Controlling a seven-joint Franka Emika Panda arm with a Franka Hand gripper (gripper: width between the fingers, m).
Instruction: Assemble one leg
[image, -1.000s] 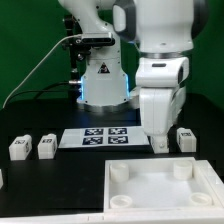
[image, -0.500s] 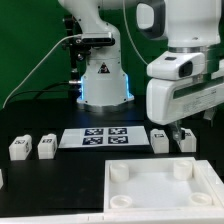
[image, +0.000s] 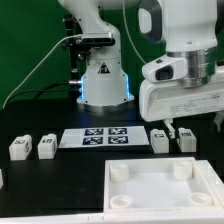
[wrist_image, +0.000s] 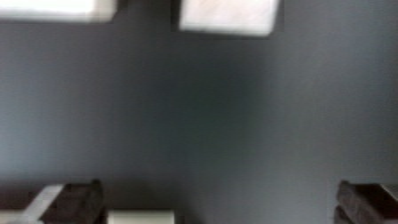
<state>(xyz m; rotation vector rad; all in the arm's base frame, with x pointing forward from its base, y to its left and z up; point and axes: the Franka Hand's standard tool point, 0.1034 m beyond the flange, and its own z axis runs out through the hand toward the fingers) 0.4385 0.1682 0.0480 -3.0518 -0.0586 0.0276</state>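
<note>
Fingers (wrist_image: 68, 202) spread wide, empty, above the black table (image: 60, 175); green backdrop (image: 25, 40) behind.

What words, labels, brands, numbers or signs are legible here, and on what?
No readable text.
The thin flat white marker board carries four black-and-white square tags: patterns, not letters.
The small white plastic leg at the exterior view's left, like the others, bears dark marks too small to read.
The wrist view is blurred.

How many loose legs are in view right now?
4. On the exterior view's left of the marker board: outer left leg, inner left leg. On its right: inner right leg, outer right leg. A white piece cut off at that left edge may be another.
</note>
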